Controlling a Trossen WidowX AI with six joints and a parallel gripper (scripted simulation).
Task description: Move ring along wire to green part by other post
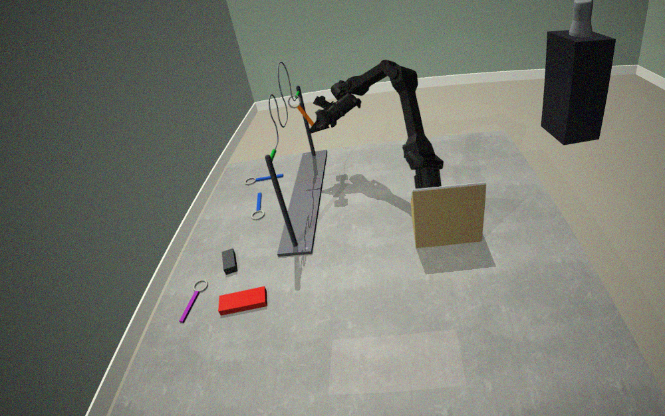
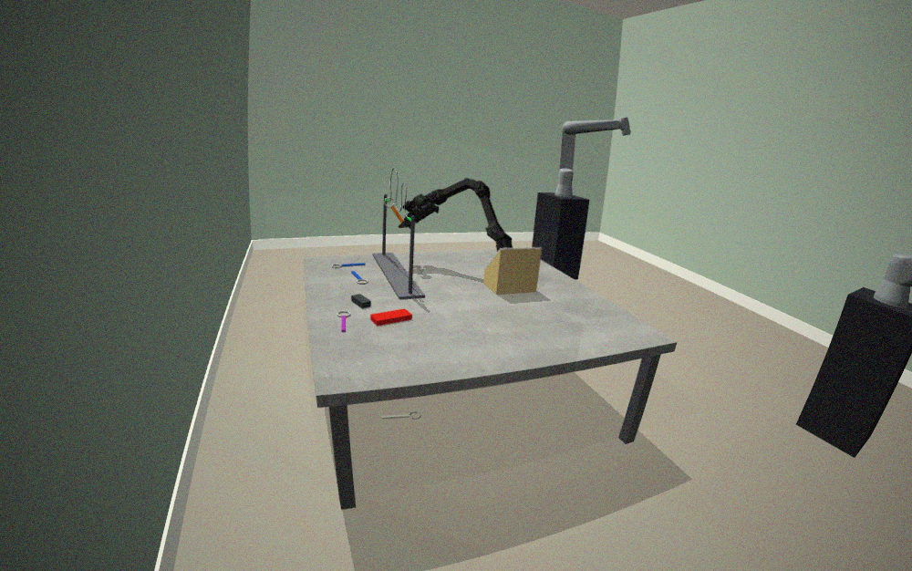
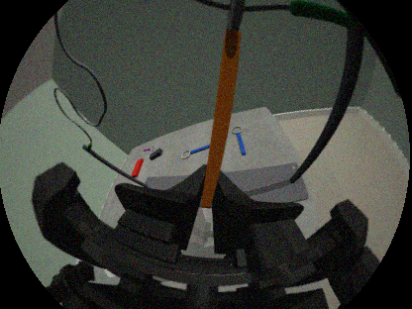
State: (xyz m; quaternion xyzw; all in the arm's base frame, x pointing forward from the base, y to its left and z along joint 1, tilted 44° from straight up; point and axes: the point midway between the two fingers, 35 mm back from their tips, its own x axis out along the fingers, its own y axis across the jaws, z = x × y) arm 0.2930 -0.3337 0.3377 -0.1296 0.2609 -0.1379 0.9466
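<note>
My gripper (image 1: 312, 129) (image 2: 403, 223) (image 3: 209, 168) is shut on the lower end of the orange handle (image 1: 305, 115) (image 2: 398, 214) (image 3: 223, 99). The handle slants up to the ring (image 1: 294, 102) at the far post (image 1: 310, 139) (image 2: 384, 232) (image 3: 345, 89). The ring is around the wire by the far green part (image 1: 297, 93) (image 3: 317, 11). In the wrist view it is edge-on at the top and crosses the grey wire (image 3: 267, 7) just left of the green; contact cannot be told. The other green part (image 1: 272, 153) is at the near post (image 1: 282, 201) (image 2: 411, 262).
The grey wire loops high between the posts above the base plate (image 1: 306, 196). Two blue-handled rings, a purple-handled ring (image 1: 189, 308), a dark block (image 1: 229, 261) and a red block (image 1: 243, 300) lie on the table. A tan wedge (image 1: 449, 215) stands by the arm's base.
</note>
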